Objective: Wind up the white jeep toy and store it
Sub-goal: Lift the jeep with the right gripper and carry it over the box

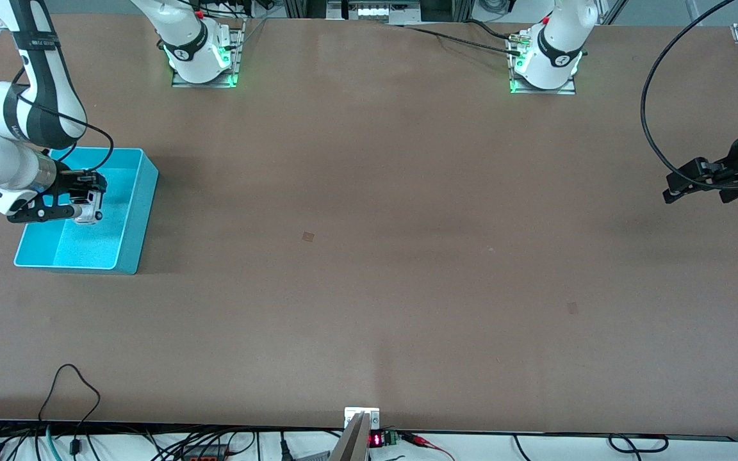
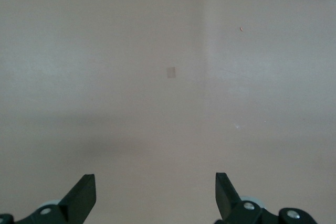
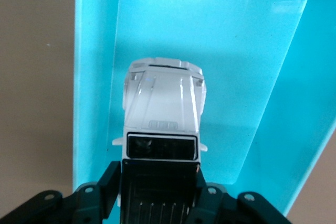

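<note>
Front view: right hand clamps white jeep toy over cyan bin.

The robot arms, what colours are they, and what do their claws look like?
Both arms are shiny white tubes with black bands at the joints, standing on bases that glow green. Black cables loop along them. The right claw is black, with two flat fingers and small silver screws. The left claw is black too, and its fingers end in pointed, wedge-shaped tips.
</note>
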Motion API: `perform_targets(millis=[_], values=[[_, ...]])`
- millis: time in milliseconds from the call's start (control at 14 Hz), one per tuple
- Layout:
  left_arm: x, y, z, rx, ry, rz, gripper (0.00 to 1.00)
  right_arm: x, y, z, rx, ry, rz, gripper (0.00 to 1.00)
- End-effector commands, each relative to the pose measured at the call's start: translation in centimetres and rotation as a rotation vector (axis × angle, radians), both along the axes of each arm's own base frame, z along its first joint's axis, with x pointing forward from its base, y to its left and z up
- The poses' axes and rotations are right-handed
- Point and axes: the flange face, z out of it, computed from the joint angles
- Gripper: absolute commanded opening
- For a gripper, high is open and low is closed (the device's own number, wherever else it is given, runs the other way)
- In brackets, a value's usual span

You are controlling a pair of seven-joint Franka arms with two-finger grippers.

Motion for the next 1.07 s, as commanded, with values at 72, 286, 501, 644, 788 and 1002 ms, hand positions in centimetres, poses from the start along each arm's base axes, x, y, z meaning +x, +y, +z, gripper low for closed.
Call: perform_targets(millis=[72,286,501,644,788,1002], values=[[0.1,-0.3,0.3,-0.011,-0.019,-0.010,1.00,-0.6,-0.5,-2.6,0.005,-0.016,0.024,0.06],[0.2,-1.0,0.2,-0.009,-0.019,-0.024,1.00,-1.5,-0.3,-4.7,0.013,-0.029,0.030,0.06],[0.2,-1.1,0.2,-0.011,-0.019,-0.025,1.00,-1.8,-0.7,-5.9,0.020,-0.009,0.020,0.06],[0.1,-1.7,0.4,-0.010,-0.022,-0.036,1.00,-2.0,-1.2,-6.6,0.022,0.000,0.013,0.06],[0.2,-1.8,0.3,-0.017,-0.021,-0.034,1.00,-2.1,-1.4,-6.5,0.021,-0.001,0.010,0.06],[0.2,-1.2,0.3,-0.020,-0.021,-0.023,1.00,-2.3,-1.8,-7.0,0.022,0.008,0.004,0.06]])
